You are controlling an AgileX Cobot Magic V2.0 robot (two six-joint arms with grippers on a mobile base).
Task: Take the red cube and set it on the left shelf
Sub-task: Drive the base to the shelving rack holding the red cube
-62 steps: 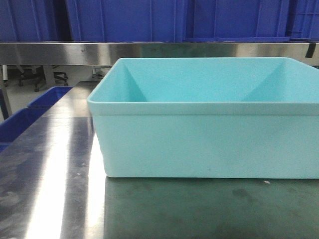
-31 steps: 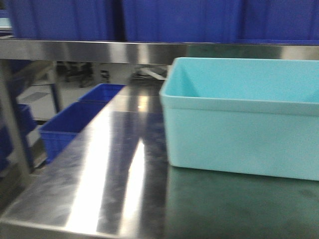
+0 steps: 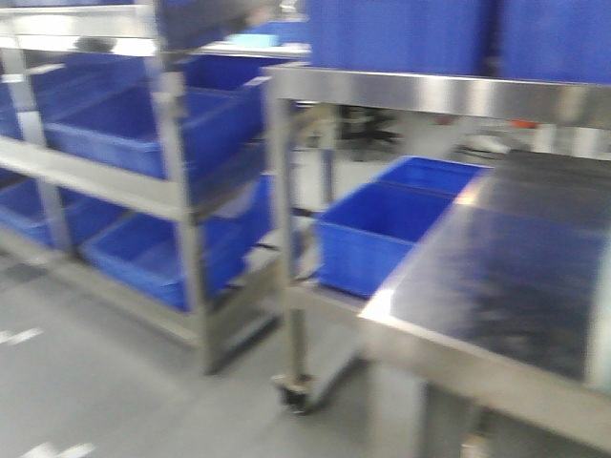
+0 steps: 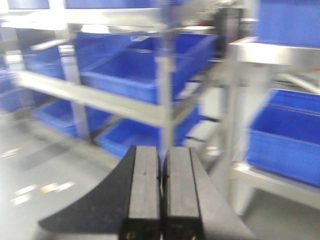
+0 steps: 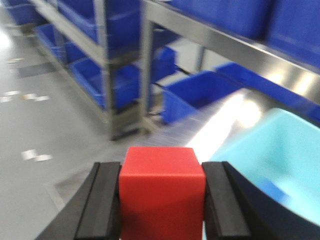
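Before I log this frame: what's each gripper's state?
Left gripper: shut, empty.
Right gripper: shut on the red cube.

front view: steel table (image 3: 516, 272) at four o'clock, blue crate (image 3: 358, 253) at centre, under its edge. right wrist view: turquoise bin (image 5: 272, 147) at three o'clock, seemingly on the table.

The front view has been swung to the left. The teal bin (image 5: 285, 150), which filled that view a second ago and was pushed towards 3 o'clock half a second ago, is no longer framed there. The steel table (image 3: 516, 277) has been shifted to 4 o'clock, and the blue crate (image 3: 382, 224) beside it brought to the centre. The left shelf (image 3: 105, 178) is now taken in at 9 o'clock, with the grey floor (image 3: 95, 382) at 7 o'clock
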